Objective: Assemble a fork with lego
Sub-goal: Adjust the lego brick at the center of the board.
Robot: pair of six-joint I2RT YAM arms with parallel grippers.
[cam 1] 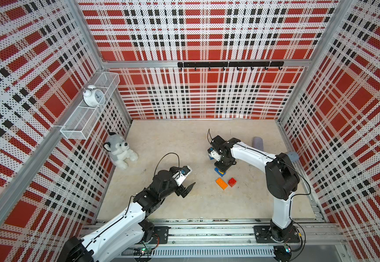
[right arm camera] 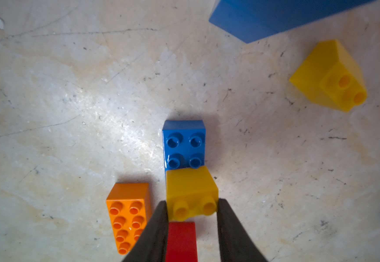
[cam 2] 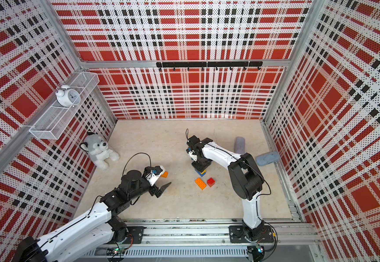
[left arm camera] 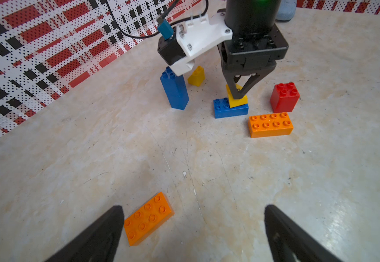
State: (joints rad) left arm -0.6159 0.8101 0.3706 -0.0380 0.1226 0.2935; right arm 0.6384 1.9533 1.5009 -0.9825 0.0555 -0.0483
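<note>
Now we are seating a yellow prong on the blue base brick.

Seen from above, left to right: our left gripper (left arm camera: 193,211) hangs spread wide and empty at eight o'clock of the blue brick (left arm camera: 226,110), over a loose orange brick (left arm camera: 148,217). An upright blue stack (left arm camera: 175,90) and a spare yellow brick (left arm camera: 197,76) stand near, mostly hidden from above by the right wrist. Our right gripper (right arm camera: 192,204) pinches the yellow prong brick (right arm camera: 191,186) at its studded top. This brick rests on one end of the blue brick and looks tilted, so we judge it not pressed home. A second orange brick (cam 1: 221,183) lies at six o'clock and the red brick (cam 1: 232,182) at four. No fork stands assembled yet. Next we should square the prong over the studs, press straight down, then release.
</note>
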